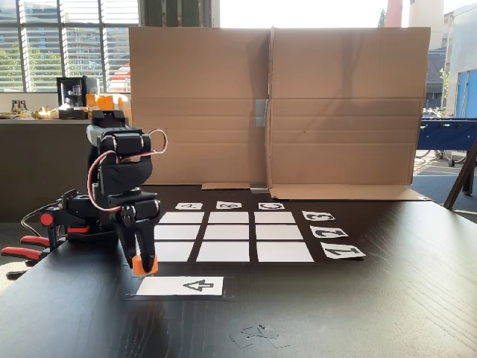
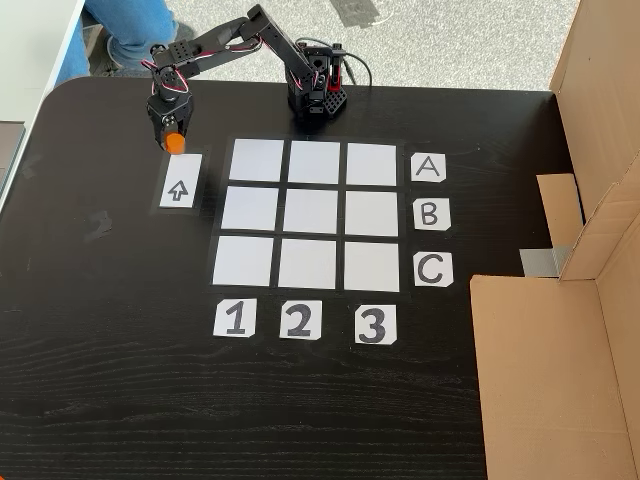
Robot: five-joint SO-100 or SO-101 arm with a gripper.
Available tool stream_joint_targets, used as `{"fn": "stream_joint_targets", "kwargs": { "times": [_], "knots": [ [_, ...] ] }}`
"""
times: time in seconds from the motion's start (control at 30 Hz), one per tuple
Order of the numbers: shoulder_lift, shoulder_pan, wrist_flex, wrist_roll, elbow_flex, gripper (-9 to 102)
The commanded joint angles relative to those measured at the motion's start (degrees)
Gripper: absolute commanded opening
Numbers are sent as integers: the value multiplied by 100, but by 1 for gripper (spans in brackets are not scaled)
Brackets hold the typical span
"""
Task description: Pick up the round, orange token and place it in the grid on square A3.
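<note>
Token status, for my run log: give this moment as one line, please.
phase: pick | gripper: shut on token | token: just off the arrow card's end | square A3: empty | grid: all cells bare

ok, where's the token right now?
In both fixed views the token sits between the gripper fingers at the arrow card's end, left of the grid.

Black jointed arm (image 1: pixel 119 175) with red-and-white looping cables and red clamps at base.
</note>
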Motion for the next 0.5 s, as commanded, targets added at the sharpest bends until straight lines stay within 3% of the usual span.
{"fn": "stream_joint_targets", "kwargs": {
  "times": [0.0, 0.47],
  "knots": [
    [1125, -114, -62, -299, 396, 0],
    [4597, -1521, 9, -1477, 3103, 0]
  ]
}}
